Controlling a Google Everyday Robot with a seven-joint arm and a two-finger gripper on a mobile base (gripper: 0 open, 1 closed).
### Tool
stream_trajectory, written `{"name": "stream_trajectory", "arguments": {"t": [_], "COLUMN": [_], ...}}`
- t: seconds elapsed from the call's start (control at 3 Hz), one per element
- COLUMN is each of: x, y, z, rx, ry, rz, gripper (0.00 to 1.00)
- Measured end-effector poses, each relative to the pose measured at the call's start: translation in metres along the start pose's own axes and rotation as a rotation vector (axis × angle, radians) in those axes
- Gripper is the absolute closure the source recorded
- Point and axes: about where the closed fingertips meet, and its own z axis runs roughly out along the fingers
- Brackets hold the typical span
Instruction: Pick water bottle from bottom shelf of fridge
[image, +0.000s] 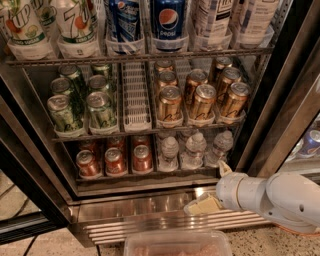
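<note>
Three clear ribbed water bottles with white caps stand on the right half of the bottom shelf (125, 177): left bottle (170, 153), middle bottle (194, 150), right bottle (220, 147). The fridge (30, 150) stands with its front open to me. My gripper (212, 188) on its white arm is at the lower right, in front of the steel base, just below and to the right of the right bottle. It is open and empty, with one cream fingertip (223, 167) near the shelf's front edge and the other (200, 206) lower down.
Red-orange cans (115, 161) fill the left of the bottom shelf. Green cans (80, 102) and gold cans (200, 97) sit on the rack above, and tall 7UP and Pepsi bottles (167, 22) on top. The door frame (280, 100) is at the right. A clear tray (177, 244) lies below.
</note>
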Motion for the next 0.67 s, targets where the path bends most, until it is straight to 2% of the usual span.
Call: {"name": "stream_trajectory", "arguments": {"t": [0.33,0.67], "x": [-0.0003,-0.0021], "y": [0.0002,-0.0030], "z": [0.0004,0.0088], "rx": [-0.001,0.017], "ry": [-0.001,-0.040], "rz": [0.002,0.026], "gripper": [0.00,0.00]}}
